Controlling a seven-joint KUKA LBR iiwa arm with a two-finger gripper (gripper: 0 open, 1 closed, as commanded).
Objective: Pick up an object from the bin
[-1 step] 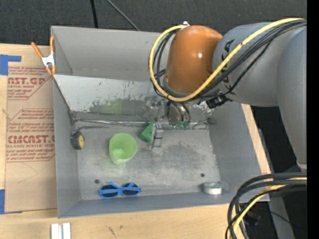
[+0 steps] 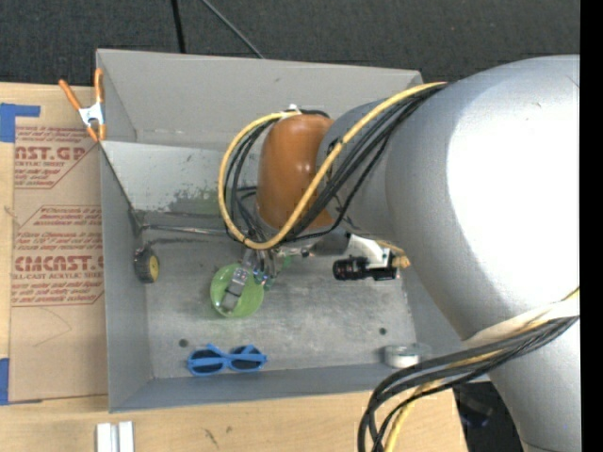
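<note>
The gripper (image 2: 252,277) is hanging low over the green disc (image 2: 229,299) in mid-bin (image 2: 311,332), seemingly lining up a grab; whether apart or together cannot be told.

You're in robotics lab or test cell, not home; big silver industrial arm (image 2: 490,205) looms at right, yellow and black cables (image 2: 226,172) looped over orange wrist cover (image 2: 287,168); scuffed grey metal bin (image 2: 122,281) sits on pale wooden bench (image 2: 283,422); dark carpet-like floor (image 2: 377,17) at far side.
</note>
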